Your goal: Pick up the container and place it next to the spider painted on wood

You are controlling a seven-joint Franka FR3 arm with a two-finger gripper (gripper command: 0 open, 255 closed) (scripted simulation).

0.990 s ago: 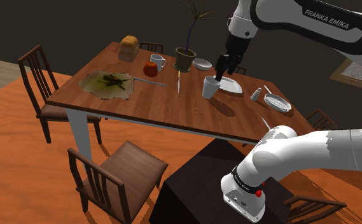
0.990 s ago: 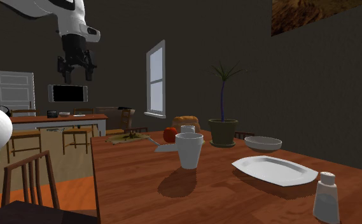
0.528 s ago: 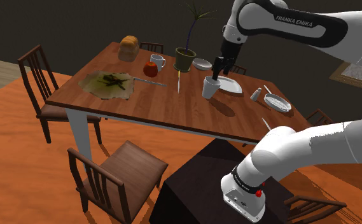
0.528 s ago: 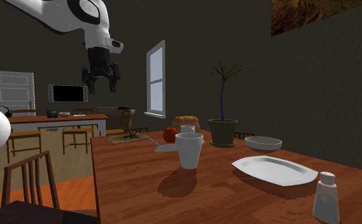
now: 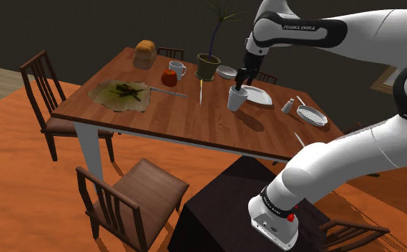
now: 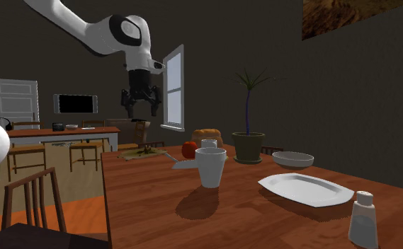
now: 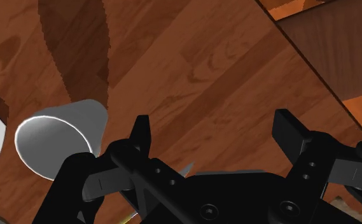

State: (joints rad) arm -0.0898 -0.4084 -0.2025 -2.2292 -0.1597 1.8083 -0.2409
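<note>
Shaker (image 6: 363, 218): white, nearest in the second exterior view, stood on the wooden worktop (image 6: 150, 205).
Plate (image 6: 306, 188): white, laid flat just beyond the shaker.
Cup (image 6: 210, 167): white, stood upright on the worktop beside the plate, touched by nothing.
Claw (image 7: 214, 127): black, held above the worktop, fingers parted, nothing clasped. In the wrist view the cup is seen outside one finger, not between the two.
Bowl (image 6: 292, 160), potted plant (image 6: 248, 145), mug (image 6: 208, 143), loaf (image 6: 207, 135): grouped farther back.
Spider board (image 5: 125, 93): laid flat toward the far end, well apart from the cup.
</note>
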